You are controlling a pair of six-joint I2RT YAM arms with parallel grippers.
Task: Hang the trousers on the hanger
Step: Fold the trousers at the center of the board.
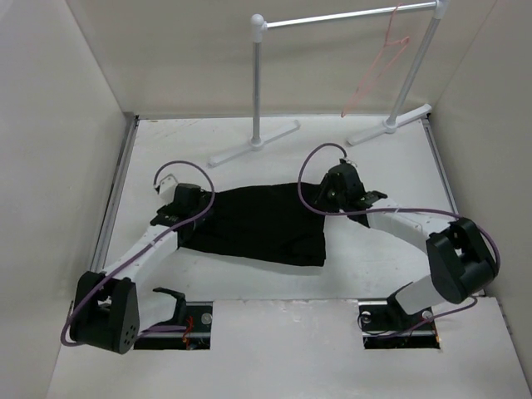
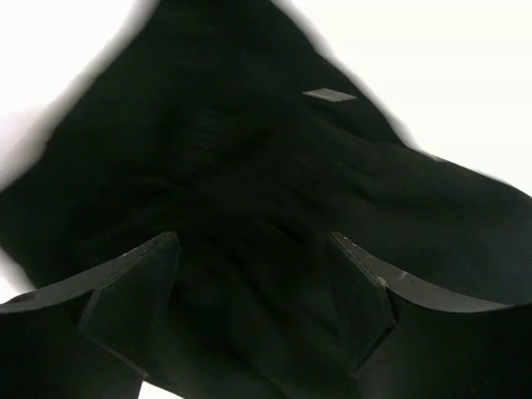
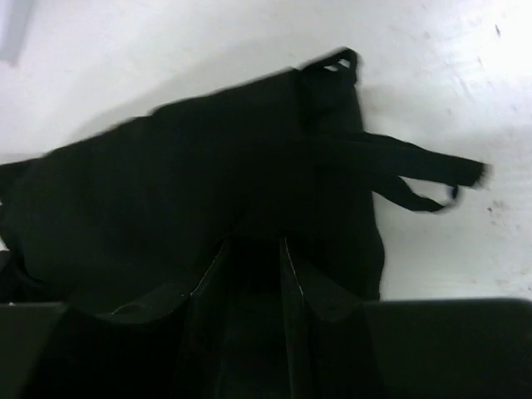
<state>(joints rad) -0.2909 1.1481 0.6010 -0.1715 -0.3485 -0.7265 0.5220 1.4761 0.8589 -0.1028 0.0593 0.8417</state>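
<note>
At the middle of the white table [image 1: 249,287] lie the black fabric trousers [image 1: 258,224], an arm at each end, likely to lift them spread. The left gripper [image 2: 253,241] straddles the cloth with its jaws wide, holding nothing. The right gripper [image 3: 255,243] is nearly closed; whether it pinches cloth I cannot tell. The thin pink wire hanger [image 1: 378,62] hangs on the white tubular rack [image 1: 258,83] at the far right corner.

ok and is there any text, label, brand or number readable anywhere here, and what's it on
No legible text in any view.
Small grey tag on the trousers: too blurred to read, seen only from the left wrist.
Hanger and white rack: no markings visible.
</note>
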